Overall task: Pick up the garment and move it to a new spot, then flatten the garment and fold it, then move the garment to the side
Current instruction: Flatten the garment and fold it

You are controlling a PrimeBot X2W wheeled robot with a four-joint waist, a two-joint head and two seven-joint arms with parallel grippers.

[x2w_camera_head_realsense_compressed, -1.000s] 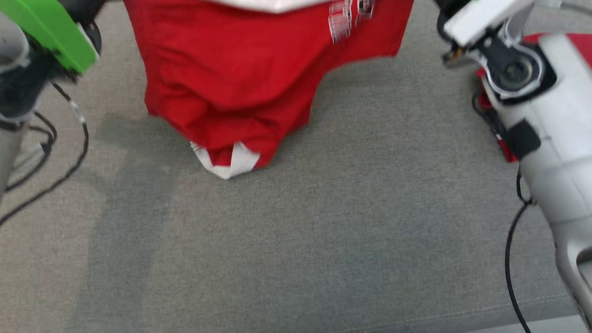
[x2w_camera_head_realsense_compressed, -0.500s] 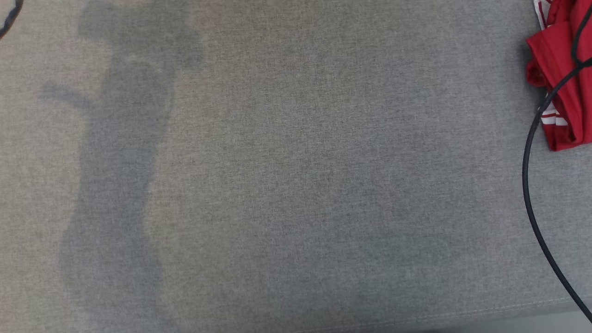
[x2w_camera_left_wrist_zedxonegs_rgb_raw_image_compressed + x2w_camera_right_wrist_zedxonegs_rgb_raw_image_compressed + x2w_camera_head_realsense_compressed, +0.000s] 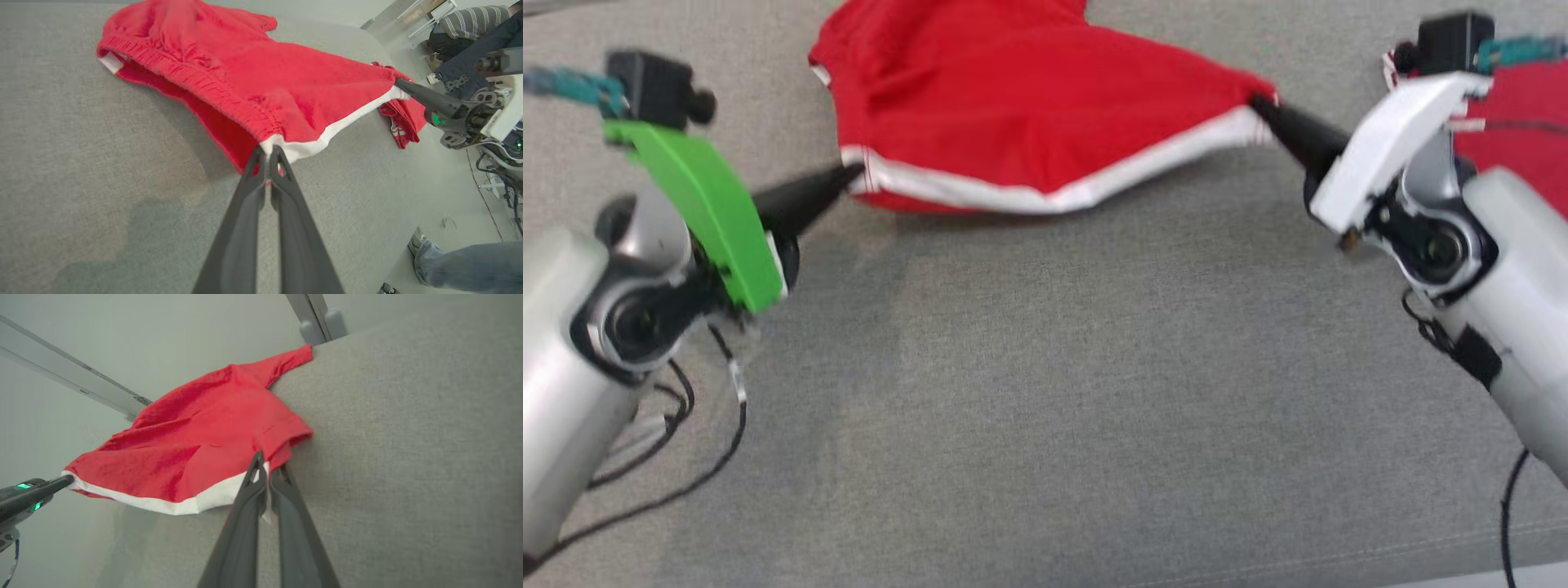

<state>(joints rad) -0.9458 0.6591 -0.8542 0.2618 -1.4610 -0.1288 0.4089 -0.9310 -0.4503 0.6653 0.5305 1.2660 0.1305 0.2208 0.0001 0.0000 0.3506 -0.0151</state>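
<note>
A red garment (image 3: 1029, 106) with a white hem band hangs stretched between my two grippers over the grey cloth surface (image 3: 1045, 392); its far part rests on the cloth. My left gripper (image 3: 854, 173) is shut on the hem's left corner, also seen up close (image 3: 269, 150). My right gripper (image 3: 1258, 106) is shut on the hem's right corner (image 3: 264, 463). In the left wrist view the garment (image 3: 245, 77) sags from the pinch toward the right gripper (image 3: 402, 86). In the right wrist view the garment (image 3: 196, 449) spans to the left gripper (image 3: 67, 481).
A second red cloth (image 3: 1523, 114) lies bunched at the right, behind my right arm, and shows in the left wrist view (image 3: 402, 122). Loose black cables (image 3: 686, 441) trail at the lower left. A person's legs (image 3: 461, 265) stand beside the surface's edge.
The head view has swung a lot between frames. The garment, earlier hanging bunched with the arms high, is now held lower, hem stretched wide between both grippers.
</note>
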